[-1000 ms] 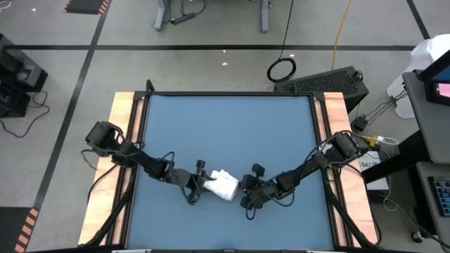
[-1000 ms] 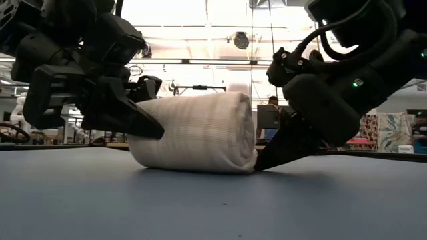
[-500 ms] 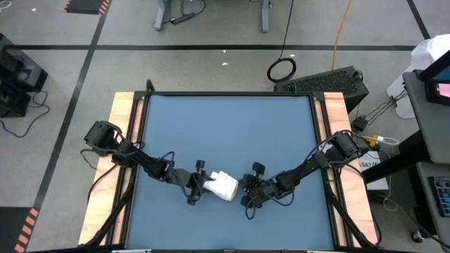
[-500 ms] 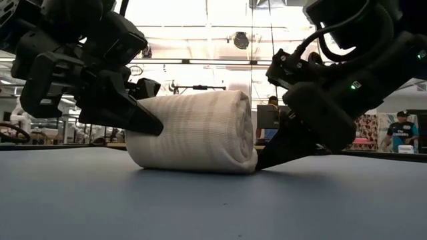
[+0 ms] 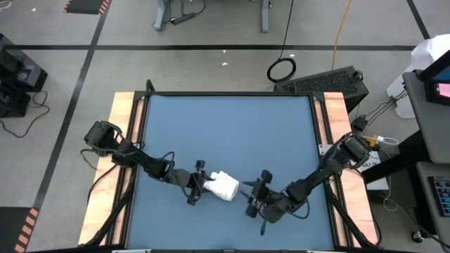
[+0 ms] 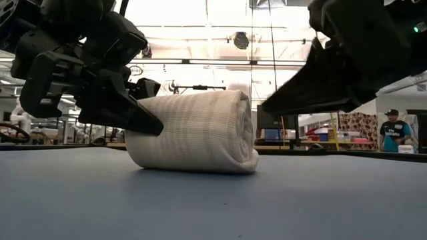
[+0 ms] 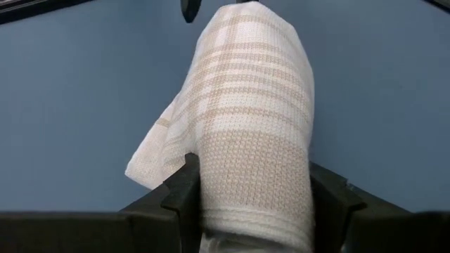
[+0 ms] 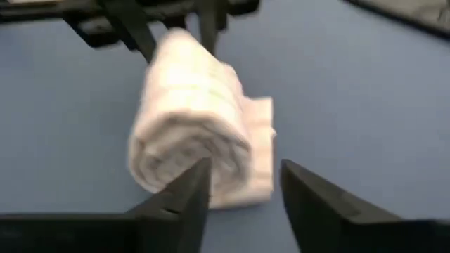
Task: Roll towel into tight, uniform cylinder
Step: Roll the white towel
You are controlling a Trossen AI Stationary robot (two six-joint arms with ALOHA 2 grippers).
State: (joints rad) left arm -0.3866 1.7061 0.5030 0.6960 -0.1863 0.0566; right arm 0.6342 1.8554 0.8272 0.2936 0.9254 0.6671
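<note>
Left gripper around rolled towel; right gripper apart, parted.

The towel is soft white woven cloth with a coarse waffle texture. The bench has a smooth matt blue top with bare wooden side rails.

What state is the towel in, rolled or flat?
Rolled: the towel lies as a cylinder with a spiral end; one corner sticks out loose.
</note>
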